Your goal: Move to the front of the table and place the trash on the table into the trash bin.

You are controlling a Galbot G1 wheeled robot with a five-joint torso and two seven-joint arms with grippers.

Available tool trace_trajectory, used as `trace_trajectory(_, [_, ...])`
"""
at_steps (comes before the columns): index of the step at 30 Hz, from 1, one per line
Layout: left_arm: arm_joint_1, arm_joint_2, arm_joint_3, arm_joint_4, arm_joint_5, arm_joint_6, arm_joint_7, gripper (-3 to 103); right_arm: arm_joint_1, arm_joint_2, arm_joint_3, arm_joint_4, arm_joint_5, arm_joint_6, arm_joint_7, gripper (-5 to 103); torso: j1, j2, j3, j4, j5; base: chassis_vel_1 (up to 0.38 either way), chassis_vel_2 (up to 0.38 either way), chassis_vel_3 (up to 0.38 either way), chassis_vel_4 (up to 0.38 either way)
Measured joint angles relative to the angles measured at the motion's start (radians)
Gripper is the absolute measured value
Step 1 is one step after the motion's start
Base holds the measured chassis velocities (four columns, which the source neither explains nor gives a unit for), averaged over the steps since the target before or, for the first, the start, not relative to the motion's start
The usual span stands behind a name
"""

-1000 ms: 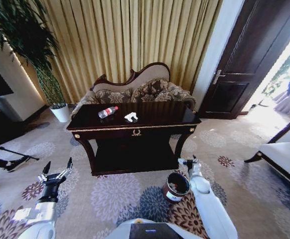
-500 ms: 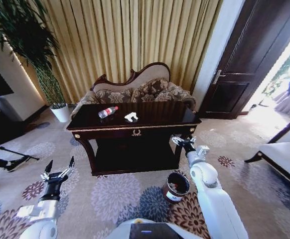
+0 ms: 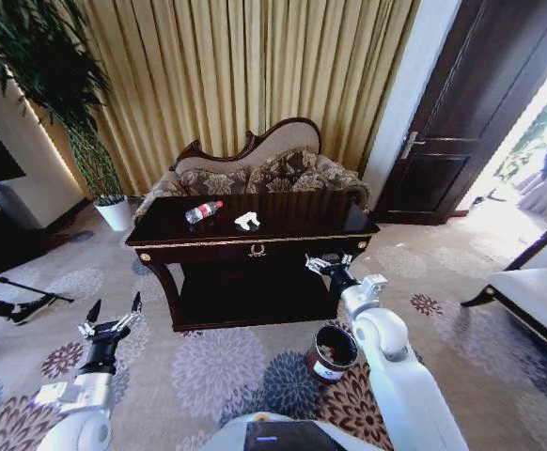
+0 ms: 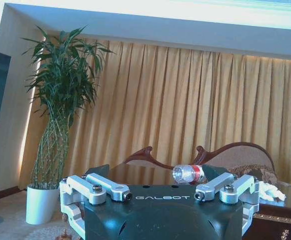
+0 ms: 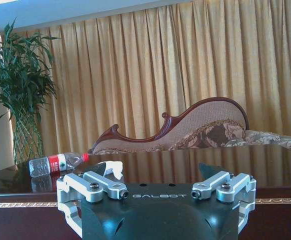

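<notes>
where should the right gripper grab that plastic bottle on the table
Grip the bottle across its middle, around the red label. It lies on its side on the table, cap end pointing right and away, so coming down from above with fingers straddling the round body probably suits best. The right gripper is open, at the table's front edge.

Trash bin (image 3: 331, 352) contents – too small to tell.

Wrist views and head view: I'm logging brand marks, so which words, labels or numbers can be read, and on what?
"GALBOT": on the left end effector.
"GALBOT": on the right end effector.
Bottle red label: too small to read.
Trash bin white label: too small to read.
</notes>
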Motion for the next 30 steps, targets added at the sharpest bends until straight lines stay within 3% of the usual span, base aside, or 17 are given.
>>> trace_trajectory(8, [0.001,0.001,-0.005,-0.009,-0.002,0.003,-0.002,100,0.001,0.000,-0.004,-0.004,-0.002,0.002,0.001,100,0.000,0.000,0.000,0.0000,0.0000,-0.107,0.121,0.109,-0.105])
trace_trajectory(23, [0.001,0.004,-0.012,-0.003,-0.008,0.005,-0.003,100,0.006,-0.004,0.000,-0.009,-0.011,-0.005,0.002,100,0.001,-0.001,0.000,0.0000,0.0002,-0.250,0.253,0.254,-0.249])
trace_trajectory(30, [0.005,0.003,-0.011,0.004,-0.008,0.001,-0.002,100,0.004,-0.009,0.005,-0.002,-0.011,0.001,0.015,100,0.001,0.000,0.000,-0.0001,0.0000,-0.081,0.078,0.064,-0.079])
